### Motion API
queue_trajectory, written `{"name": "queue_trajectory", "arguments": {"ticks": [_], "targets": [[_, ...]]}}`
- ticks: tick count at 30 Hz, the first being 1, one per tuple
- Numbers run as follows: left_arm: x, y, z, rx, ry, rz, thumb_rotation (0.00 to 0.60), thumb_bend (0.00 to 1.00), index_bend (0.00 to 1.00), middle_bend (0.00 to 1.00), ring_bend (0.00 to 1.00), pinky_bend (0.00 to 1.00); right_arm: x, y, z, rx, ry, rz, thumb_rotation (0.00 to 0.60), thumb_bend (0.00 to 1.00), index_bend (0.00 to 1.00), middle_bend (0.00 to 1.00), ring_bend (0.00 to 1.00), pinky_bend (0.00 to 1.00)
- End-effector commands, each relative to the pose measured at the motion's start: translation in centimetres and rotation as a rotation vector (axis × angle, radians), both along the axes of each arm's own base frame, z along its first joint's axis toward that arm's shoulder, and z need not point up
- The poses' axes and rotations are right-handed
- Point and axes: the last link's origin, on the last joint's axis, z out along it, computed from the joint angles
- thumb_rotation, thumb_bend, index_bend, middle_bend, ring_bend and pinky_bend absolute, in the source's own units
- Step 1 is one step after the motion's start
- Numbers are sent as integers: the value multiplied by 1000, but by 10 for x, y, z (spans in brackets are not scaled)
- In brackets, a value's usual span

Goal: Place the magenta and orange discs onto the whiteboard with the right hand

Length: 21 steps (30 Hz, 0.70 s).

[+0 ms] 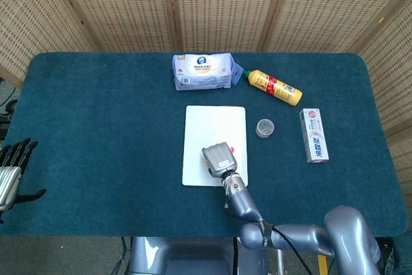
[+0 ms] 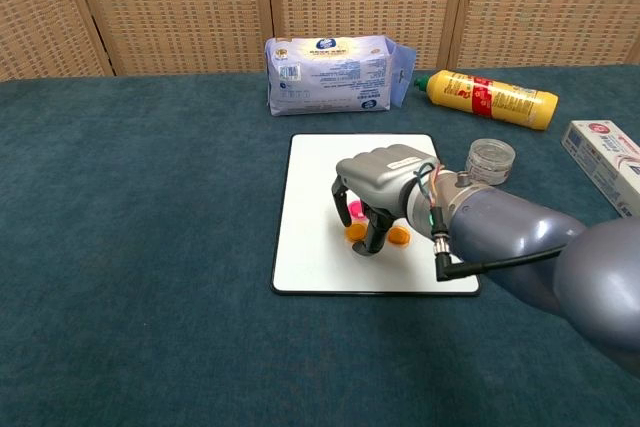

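Glossy silver-grey arm shells, smooth and rounded. Right robot hand with boxy metallic back, dark fingers, thin black cable and coloured wires near the wrist. Left robot hand silver with black fingers.

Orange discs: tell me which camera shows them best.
The chest view. It looks in under the right hand, so the orange discs show lying on the whiteboard between its fingers. In the head view the hand's back covers them; only a sliver of orange peeks out at its edge.
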Motion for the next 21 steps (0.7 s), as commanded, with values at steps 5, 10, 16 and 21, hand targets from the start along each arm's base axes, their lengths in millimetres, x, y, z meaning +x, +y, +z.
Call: {"name": "queue_trajectory", "arguments": {"ticks": [5, 10, 16, 21], "targets": [[0, 0, 0, -2, -1, 0, 600, 0, 0, 0, 0, 0, 3, 2, -2, 9, -17, -2, 600, 361, 495, 908, 925, 1000], [0, -1, 1, 3, -2, -2, 600, 0, 0, 0, 0, 0, 3, 2, -3, 9, -4, -1, 600, 260, 333, 907, 925, 1000], [0, 0, 1, 0, -3, -2, 600, 0, 0, 0, 0, 0, 6, 3, -2, 7, -16, 1, 600, 234, 218, 905, 925, 1000], [-1, -1, 2, 2, -7, 1, 600, 0, 0, 0, 0, 0, 19, 6, 25, -37, -96, 41, 600, 234, 217, 905, 925, 1000]]}}
